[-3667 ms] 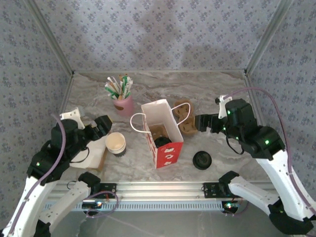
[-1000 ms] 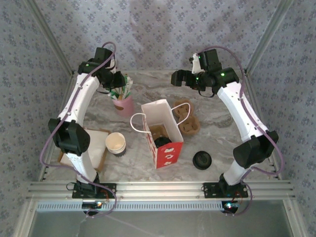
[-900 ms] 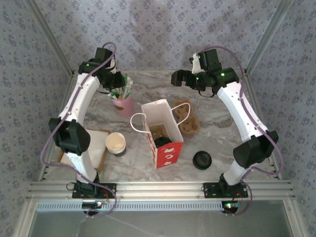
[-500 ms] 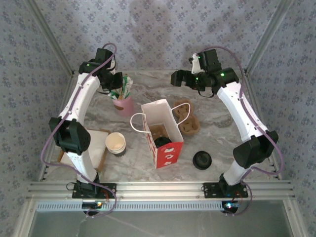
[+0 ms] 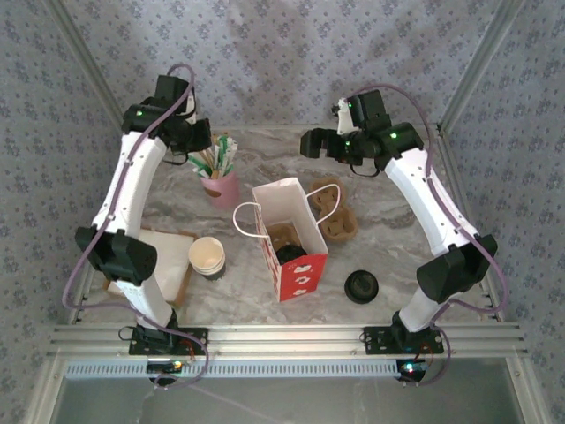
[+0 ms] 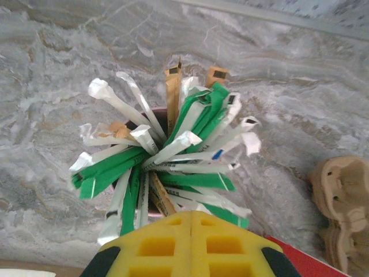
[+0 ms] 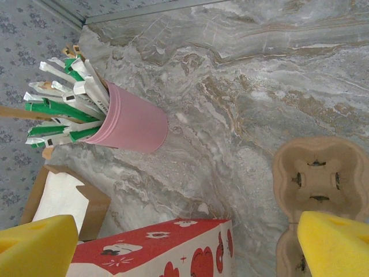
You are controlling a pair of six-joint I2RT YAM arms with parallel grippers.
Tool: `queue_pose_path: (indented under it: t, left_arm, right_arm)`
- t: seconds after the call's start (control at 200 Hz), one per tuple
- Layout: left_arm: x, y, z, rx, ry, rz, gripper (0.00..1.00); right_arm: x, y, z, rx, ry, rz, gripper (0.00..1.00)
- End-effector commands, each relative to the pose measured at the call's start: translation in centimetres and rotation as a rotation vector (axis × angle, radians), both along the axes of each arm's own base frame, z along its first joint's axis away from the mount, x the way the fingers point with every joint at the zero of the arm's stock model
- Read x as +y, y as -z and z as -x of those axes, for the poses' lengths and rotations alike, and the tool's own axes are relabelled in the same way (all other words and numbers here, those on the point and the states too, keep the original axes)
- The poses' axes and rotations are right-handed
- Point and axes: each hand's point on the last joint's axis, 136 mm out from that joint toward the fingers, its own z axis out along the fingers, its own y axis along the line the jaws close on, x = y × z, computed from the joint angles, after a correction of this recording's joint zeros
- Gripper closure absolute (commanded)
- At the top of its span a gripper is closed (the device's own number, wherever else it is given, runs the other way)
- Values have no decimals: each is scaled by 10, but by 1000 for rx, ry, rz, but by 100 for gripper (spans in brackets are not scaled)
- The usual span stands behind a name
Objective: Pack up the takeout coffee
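The left hand (image 5: 199,140) hangs fingers-down over a pink cup (image 5: 221,187) at the far left of the marble tabletop (image 5: 397,177). In the left wrist view the left hand (image 6: 191,242) has its yellow pads (image 6: 155,242) pressed together, just above a spray of green, white and brown packets (image 6: 173,156). Whether a packet is pinched between them cannot be told. The left arm rises from the near left corner, folds at the elbow and stretches away along the left side.

The right hand (image 5: 311,143) is raised at the far centre and aimed leftward and down. In its own view the right hand (image 7: 184,248) has its pads spread wide apart with nothing between them. The right arm climbs from the near right corner, bends at the elbow and reaches back and inward.

A red and white paper bag (image 5: 291,238) stands upright in the middle, mouth open to the ceiling. Its long side runs from far to near, and one loop handle droops to the left. Something brown and a dark round shape sit inside.

A brown cup carrier (image 5: 334,209) lies flat just right of the bag. A coffee cup (image 5: 207,255) stands upright and uncovered to the bag's left. A black lid (image 5: 361,286) lies flat on the near right. A cardboard box of white napkins (image 5: 168,265) sits beside the coffee cup.
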Motion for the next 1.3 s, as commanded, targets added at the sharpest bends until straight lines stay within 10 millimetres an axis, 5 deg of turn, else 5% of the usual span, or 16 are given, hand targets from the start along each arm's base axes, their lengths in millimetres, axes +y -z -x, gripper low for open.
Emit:
queue_pose_path:
  t: [0.0, 0.714, 1.064, 1.294]
  left_arm:
    - [7, -47, 29, -89, 11, 0, 100]
    - [-13, -194, 171, -402, 199, 354, 100]
    - [-40, -232, 225, -442, 386, 572, 100]
    - [-47, -227, 231, -399, 413, 629, 100]
  right_arm:
    - [-8, -32, 16, -46, 28, -29, 0]
    - [-40, -83, 90, -120, 106, -142, 0]
    - [-47, -88, 114, -124, 131, -179, 0]
    - [-52, -91, 126, -133, 139, -186, 0]
